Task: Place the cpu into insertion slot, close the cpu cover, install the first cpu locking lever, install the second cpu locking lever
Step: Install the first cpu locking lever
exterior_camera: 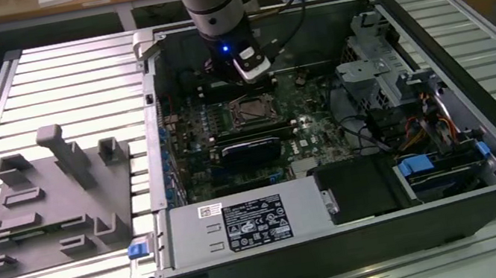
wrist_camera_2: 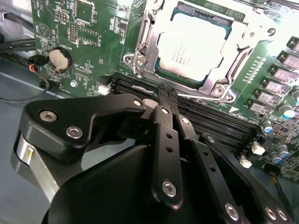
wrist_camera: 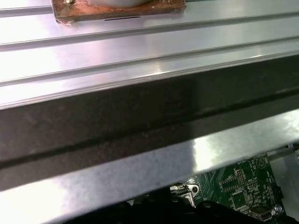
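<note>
Farthest toward the exterior view's left, a grey fixture tray (exterior_camera: 87,203) lies by the table's (exterior_camera: 65,71) edge, beside the open computer case (exterior_camera: 348,251) that takes the table's middle. Inside the case, the gripper (exterior_camera: 254,76) hangs over the motherboard (wrist_camera_2: 93,28), just beyond the socket toward the case's far wall. In the second wrist view its black fingers (wrist_camera_2: 163,135) are pressed together with nothing between them, tips over the long memory slots (wrist_camera_2: 210,112) just beside the socket. The cpu (wrist_camera_2: 196,42) sits in that socket. The cpu cover (wrist_camera_2: 245,37) lies flat around it, the chip showing through its window. Drive bays (exterior_camera: 434,168) stand along the case's right edge.
</note>
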Available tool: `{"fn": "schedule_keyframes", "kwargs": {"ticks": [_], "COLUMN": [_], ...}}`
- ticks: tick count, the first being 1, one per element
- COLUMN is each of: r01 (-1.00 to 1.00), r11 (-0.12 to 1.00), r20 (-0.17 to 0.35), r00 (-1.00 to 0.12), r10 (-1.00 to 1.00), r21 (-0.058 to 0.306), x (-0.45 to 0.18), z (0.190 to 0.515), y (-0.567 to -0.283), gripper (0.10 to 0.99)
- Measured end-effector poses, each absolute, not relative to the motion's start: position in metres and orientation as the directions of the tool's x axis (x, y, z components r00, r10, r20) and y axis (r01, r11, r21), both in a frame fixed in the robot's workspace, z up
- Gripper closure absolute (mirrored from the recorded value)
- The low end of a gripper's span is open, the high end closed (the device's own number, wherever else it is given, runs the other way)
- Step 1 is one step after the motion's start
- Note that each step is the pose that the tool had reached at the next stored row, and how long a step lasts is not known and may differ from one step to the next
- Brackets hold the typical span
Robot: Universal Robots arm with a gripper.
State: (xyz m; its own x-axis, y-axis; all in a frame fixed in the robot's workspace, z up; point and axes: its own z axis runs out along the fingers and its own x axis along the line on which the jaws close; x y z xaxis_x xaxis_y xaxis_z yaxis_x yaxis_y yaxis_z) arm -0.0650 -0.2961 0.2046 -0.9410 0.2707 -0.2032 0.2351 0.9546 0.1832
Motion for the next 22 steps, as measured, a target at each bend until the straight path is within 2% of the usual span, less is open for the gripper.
{"fn": "schedule_keyframes", "kwargs": {"ticks": [22], "r01": [0.233], "r11": [0.952], "r20": [-0.209], "r00": [-0.939], "r10": [0.273], "r21": [0.196], "x": [-0.0685], "z": [0.1998], "y": [-0.2960], "gripper": [0.980]}}
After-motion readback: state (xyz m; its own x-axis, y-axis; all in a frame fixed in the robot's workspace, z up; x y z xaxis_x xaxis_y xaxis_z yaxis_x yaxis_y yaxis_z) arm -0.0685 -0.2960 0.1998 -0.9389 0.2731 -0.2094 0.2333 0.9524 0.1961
